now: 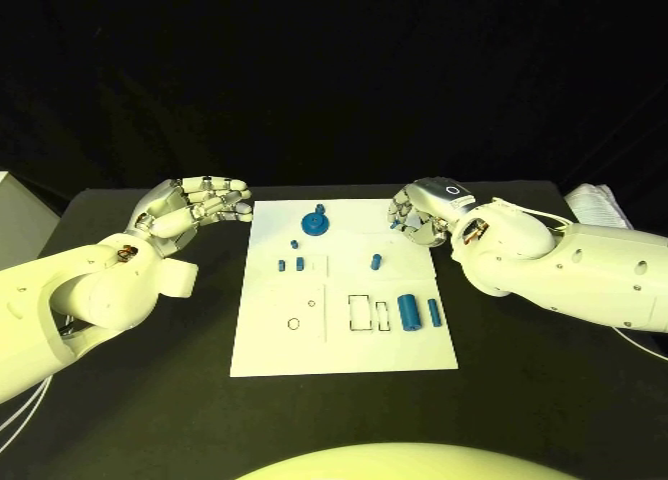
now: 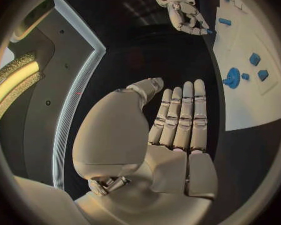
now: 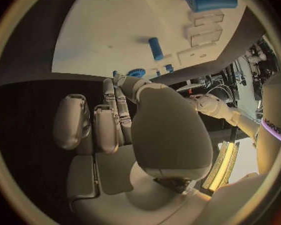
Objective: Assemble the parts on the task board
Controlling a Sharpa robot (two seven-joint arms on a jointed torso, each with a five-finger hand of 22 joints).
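The white task board (image 1: pixel 277 340) lies mid-table. On it are a round blue part (image 1: pixel 317 222) at the far end, several small blue pegs (image 1: pixel 376 262) in the middle, and a thick blue cylinder (image 1: pixel 408 312) with a thin one beside it. My left hand (image 1: pixel 197 205) hovers off the board's far left corner; its fingers (image 2: pixel 181 115) are partly curled and hold nothing. My right hand (image 1: pixel 425 212) hangs over the far right edge with its fingers curled. A small blue part (image 2: pixel 207 31) sits pinched at its fingertips.
Two empty rectangular slots (image 1: pixel 360 310) lie left of the thick cylinder, and a small ring mark (image 1: pixel 292 323) sits near the board's left side. Something white (image 1: pixel 597 205) lies at the table's far right. Black tabletop (image 1: pixel 565 400) surrounds the board.
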